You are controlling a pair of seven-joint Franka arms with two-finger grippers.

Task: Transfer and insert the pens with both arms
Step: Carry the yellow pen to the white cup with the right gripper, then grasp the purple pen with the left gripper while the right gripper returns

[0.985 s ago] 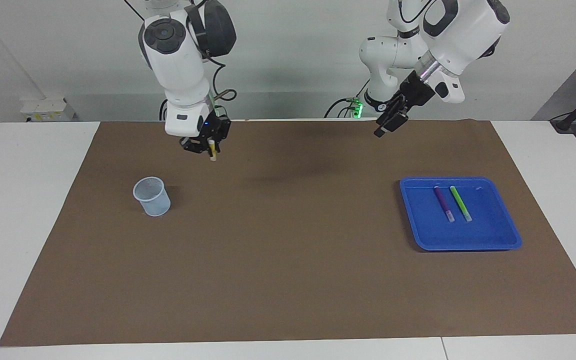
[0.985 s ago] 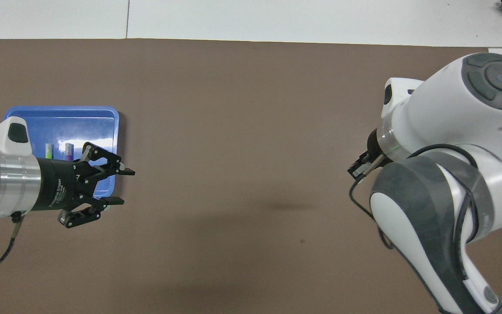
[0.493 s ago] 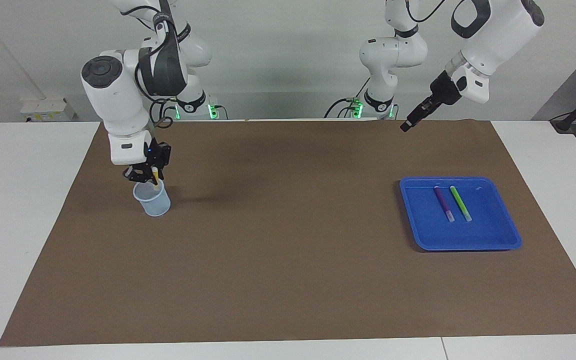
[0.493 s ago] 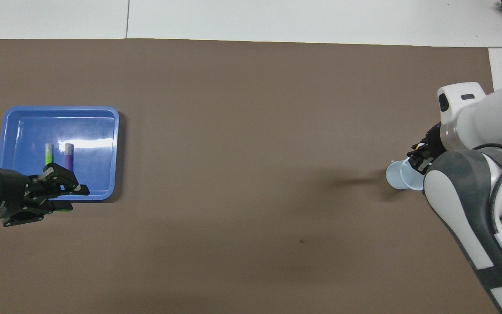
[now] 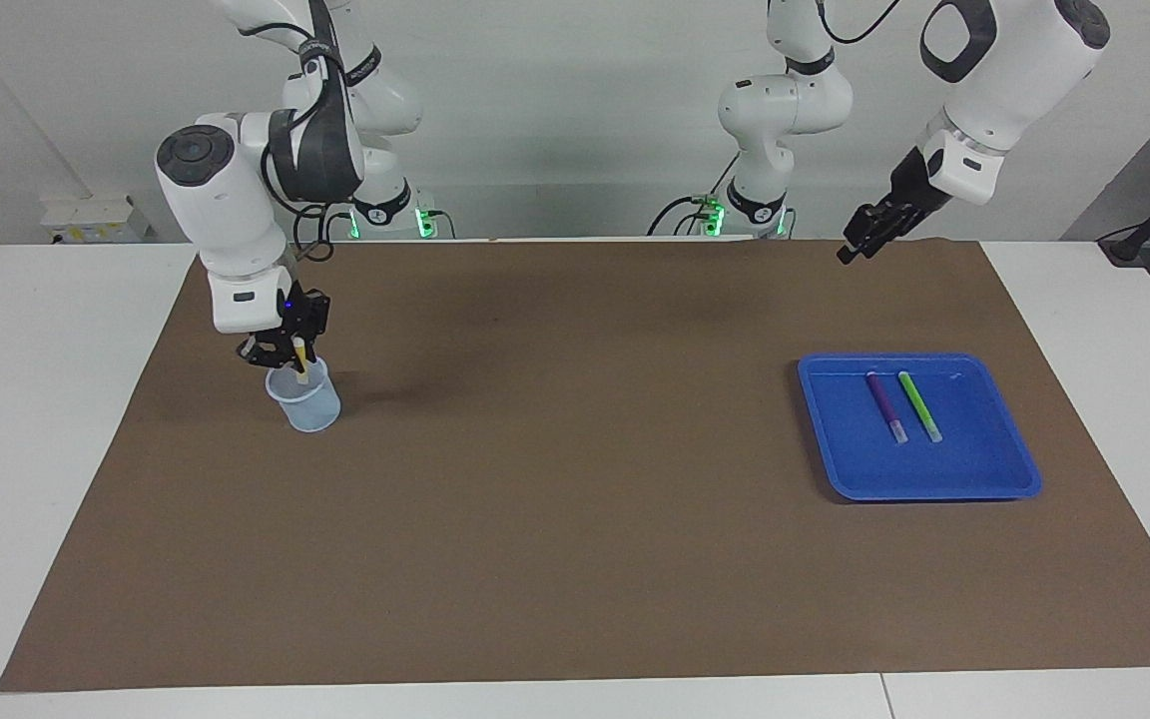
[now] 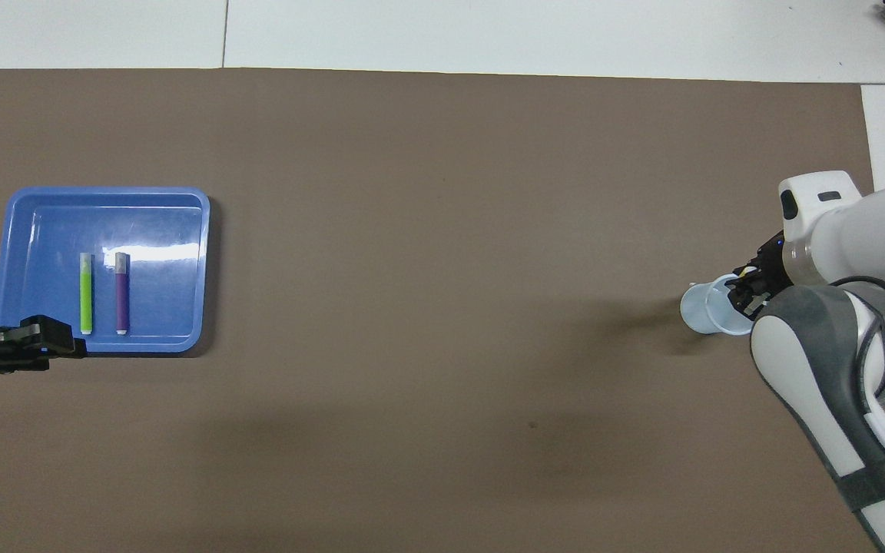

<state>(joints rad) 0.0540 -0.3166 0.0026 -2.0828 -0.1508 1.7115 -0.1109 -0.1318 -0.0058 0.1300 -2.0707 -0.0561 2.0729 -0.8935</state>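
Brown matting [image 5: 575, 559] covers the white table. Facing view: the right gripper [image 5: 281, 352], clamped on the yellow marker pen [image 5: 301, 361], hangs over the pale translucent plastic cup [image 5: 305, 395], pen tip at its rim. The left gripper [image 5: 860, 237] is raised over the mat's robot-side edge; its fingers are part open. Overhead view: the purple marker pen [image 6: 121, 293] and green marker pen [image 6: 86, 293] lie side by side, apart, in the blue rectangular plastic tray [image 6: 181, 230].
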